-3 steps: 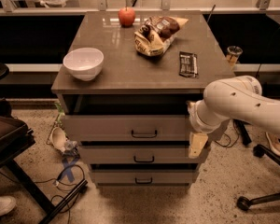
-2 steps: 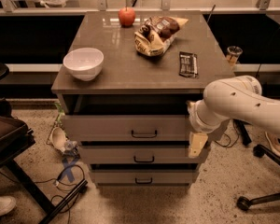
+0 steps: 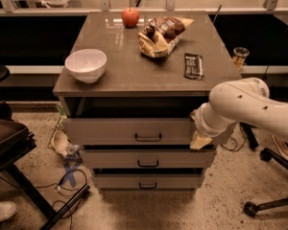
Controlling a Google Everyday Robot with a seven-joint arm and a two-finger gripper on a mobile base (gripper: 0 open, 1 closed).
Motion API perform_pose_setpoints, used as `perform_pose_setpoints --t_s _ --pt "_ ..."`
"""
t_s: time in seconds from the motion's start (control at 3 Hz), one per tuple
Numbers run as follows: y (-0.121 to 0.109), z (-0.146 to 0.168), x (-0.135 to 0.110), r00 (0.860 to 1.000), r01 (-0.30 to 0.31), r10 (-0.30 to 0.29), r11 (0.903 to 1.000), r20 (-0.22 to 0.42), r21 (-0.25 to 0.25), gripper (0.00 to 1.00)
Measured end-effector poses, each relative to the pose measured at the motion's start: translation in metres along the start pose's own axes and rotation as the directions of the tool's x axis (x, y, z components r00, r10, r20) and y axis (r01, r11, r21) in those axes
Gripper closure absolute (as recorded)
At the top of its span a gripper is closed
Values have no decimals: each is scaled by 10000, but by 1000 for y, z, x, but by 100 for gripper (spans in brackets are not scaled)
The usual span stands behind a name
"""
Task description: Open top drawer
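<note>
The top drawer is the uppermost of three grey-beige cabinet drawers, with a small dark bar handle at its centre. Its front stands a little forward of the cabinet, with a dark gap between it and the countertop. My gripper is at the right end of this drawer front, well to the right of the handle. The white arm reaches in from the right and hides the drawer's right corner.
On the countertop sit a white bowl, a red apple, a snack bag and a dark bar wrapper. Two lower drawers sit below. A black stand is at the left, and a chair base at the right.
</note>
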State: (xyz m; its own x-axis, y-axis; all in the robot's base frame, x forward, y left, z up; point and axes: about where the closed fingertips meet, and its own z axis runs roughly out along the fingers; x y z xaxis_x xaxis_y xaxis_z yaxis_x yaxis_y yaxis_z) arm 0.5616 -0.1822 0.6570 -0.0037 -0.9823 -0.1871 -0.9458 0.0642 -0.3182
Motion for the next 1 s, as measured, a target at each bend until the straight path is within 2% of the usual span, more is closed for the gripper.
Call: perform_pose_setpoints --t_s 0.33,0.67,1.0 --pt "19 -19 11 9981 -133 111 9993 -600 -357 61" --pt "21 -21 12 9977 -148 121 9991 -663 -393 85" --pt "20 -25 11 9977 -148 121 9991 -665 -393 100"
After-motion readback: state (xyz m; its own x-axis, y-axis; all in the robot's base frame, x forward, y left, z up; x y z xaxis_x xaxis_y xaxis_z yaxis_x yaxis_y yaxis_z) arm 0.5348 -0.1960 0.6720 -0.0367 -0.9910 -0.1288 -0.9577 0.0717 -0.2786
